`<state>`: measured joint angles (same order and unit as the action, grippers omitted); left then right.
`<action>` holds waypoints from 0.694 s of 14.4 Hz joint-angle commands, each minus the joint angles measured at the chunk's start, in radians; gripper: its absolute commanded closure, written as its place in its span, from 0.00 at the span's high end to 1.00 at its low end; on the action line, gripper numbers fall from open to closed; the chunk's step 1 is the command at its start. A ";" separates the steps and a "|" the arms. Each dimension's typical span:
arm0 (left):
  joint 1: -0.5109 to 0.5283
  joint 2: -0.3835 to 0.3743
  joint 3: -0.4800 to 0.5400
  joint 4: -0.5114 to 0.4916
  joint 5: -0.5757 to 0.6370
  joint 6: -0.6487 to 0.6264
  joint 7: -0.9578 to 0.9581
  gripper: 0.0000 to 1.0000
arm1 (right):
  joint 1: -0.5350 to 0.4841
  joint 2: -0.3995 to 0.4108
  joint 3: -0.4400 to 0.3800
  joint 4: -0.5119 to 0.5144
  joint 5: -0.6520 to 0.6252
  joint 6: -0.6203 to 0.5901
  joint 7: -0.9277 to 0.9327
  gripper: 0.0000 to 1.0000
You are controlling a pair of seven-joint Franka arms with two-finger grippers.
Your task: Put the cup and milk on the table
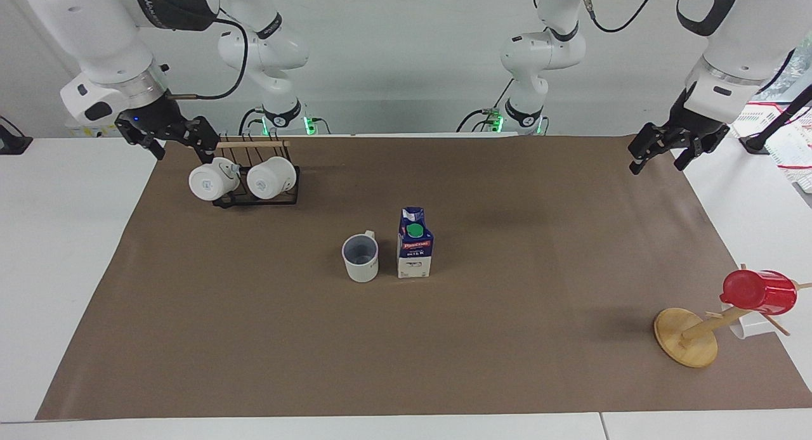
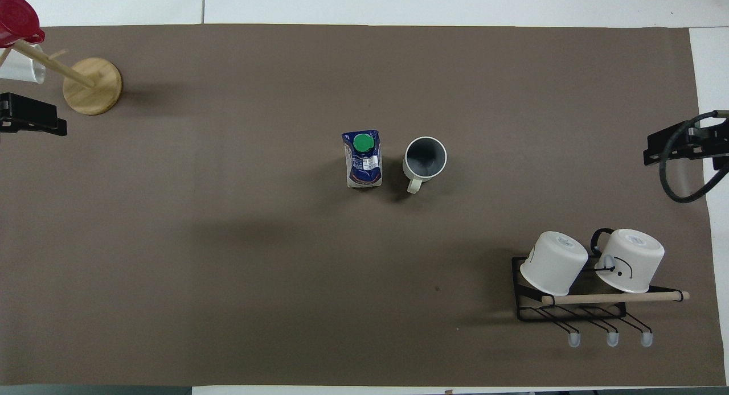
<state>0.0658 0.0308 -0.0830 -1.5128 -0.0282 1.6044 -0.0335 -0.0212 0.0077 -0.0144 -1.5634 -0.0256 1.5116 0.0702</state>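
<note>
Both jaws stand open and hold nothing. The left gripper [image 1: 661, 153] hangs over the edge of the big matte brown sheet [image 1: 254, 338] at the left arm's end of the wide white table [image 1: 57, 250], well away from the corner nearest the robots; only its black tip [image 2: 31, 122] shows at the border of the overhead view. The right gripper [image 1: 170, 137] hangs over the sheet's edge at the right arm's end, high up and farther from the robots than the black wire mug rack with a wooden bar [image 1: 254, 174].

The small white ceramic cup with a grey-blue inside [image 1: 360, 257] stands upright near the middle of the sheet, its handle pointing toward the robots. Just beside it, apart by a narrow gap, on the side toward the left arm's end, stands the small gable-top milk carton [image 1: 415, 243] — dark blue above, white below, round green cap, red label. Both rest on the sheet, well apart from either gripper.

Two white mugs [image 2: 592, 264] lie tipped on the wire rack near the sheet's corner at the right arm's end, close to the robots. A tilted wooden mug tree on a round base [image 1: 688, 335] stands near the sheet's edge at the left arm's end, farther from the robots than the carton — a red cup [image 1: 758, 292] hangs on one peg.
</note>
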 commanded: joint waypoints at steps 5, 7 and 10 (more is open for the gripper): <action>-0.014 -0.023 -0.015 -0.015 -0.021 -0.006 0.014 1.00 | -0.011 -0.005 0.010 0.003 -0.030 0.016 -0.082 1.00; -0.015 -0.017 -0.018 -0.003 -0.021 -0.012 0.015 1.00 | -0.013 -0.006 0.008 -0.004 0.002 0.018 -0.075 1.00; -0.034 -0.025 -0.024 -0.014 -0.025 -0.012 0.010 1.00 | -0.013 -0.008 0.008 -0.009 0.018 0.016 -0.075 1.00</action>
<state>0.0450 0.0225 -0.1114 -1.5111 -0.0324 1.5807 -0.0268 -0.0201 0.0079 -0.0115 -1.5631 -0.0366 1.5361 0.0099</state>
